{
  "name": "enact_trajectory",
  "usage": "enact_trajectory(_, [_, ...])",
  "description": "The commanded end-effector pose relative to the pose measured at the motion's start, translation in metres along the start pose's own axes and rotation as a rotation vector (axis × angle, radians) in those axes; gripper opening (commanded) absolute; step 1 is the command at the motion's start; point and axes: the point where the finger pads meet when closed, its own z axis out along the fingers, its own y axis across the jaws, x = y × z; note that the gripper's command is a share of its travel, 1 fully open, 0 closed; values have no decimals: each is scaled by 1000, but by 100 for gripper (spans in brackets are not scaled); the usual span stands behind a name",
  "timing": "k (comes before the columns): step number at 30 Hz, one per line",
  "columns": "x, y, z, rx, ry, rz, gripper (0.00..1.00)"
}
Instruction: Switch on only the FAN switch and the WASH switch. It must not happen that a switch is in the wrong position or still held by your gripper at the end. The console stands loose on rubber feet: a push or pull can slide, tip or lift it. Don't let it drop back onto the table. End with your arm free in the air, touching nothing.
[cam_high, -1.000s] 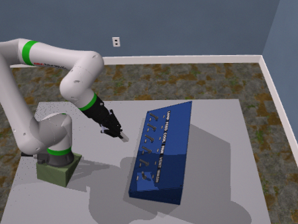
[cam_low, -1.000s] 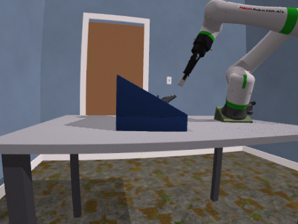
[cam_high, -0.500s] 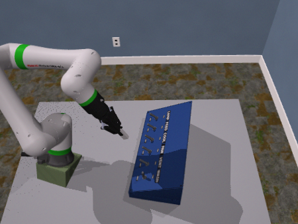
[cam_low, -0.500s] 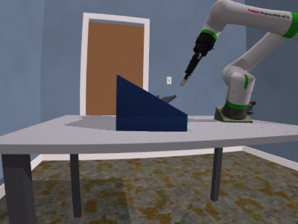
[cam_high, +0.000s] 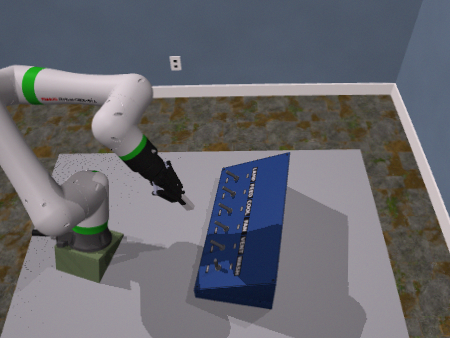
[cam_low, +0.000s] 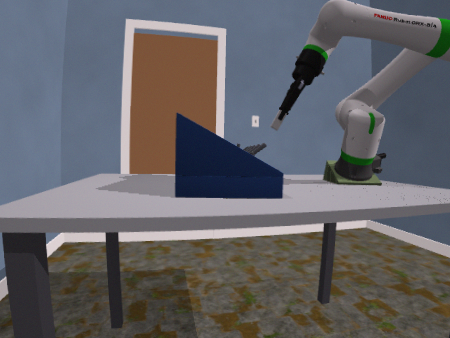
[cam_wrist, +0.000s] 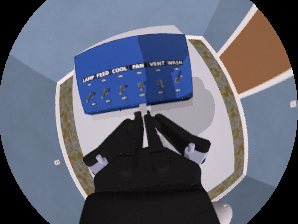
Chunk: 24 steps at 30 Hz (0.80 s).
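The blue wedge console (cam_high: 247, 230) stands on the grey table with six toggle switches in a row, labelled LAMP, FEED, COOL, FAN, VENT and WASH. The FAN switch (cam_high: 221, 226) is fourth from the far end. The WASH switch (cam_high: 217, 264) is at the near end, and its lever looks shorter and set differently from the others. My gripper (cam_high: 182, 201) (cam_low: 276, 123) is shut on nothing. It hangs in the air to the left of the console, clear of it and well above the table. In the wrist view the shut fingers (cam_wrist: 144, 116) point toward the console (cam_wrist: 133, 75) around its FAN label.
The robot base (cam_high: 85, 240) stands on a green block at the table's left side. The console's tall back edge (cam_low: 178, 117) faces away from the arm. A brown door (cam_low: 172, 100) is in the wall behind.
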Motion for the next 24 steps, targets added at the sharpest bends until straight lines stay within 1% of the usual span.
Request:
enact_trajectory(1, [0, 0, 0, 0, 0, 0, 0])
enact_trajectory(17, [0, 0, 3, -1, 0, 0, 0])
enact_trajectory(24, [0, 0, 13, -1, -1, 1, 0])
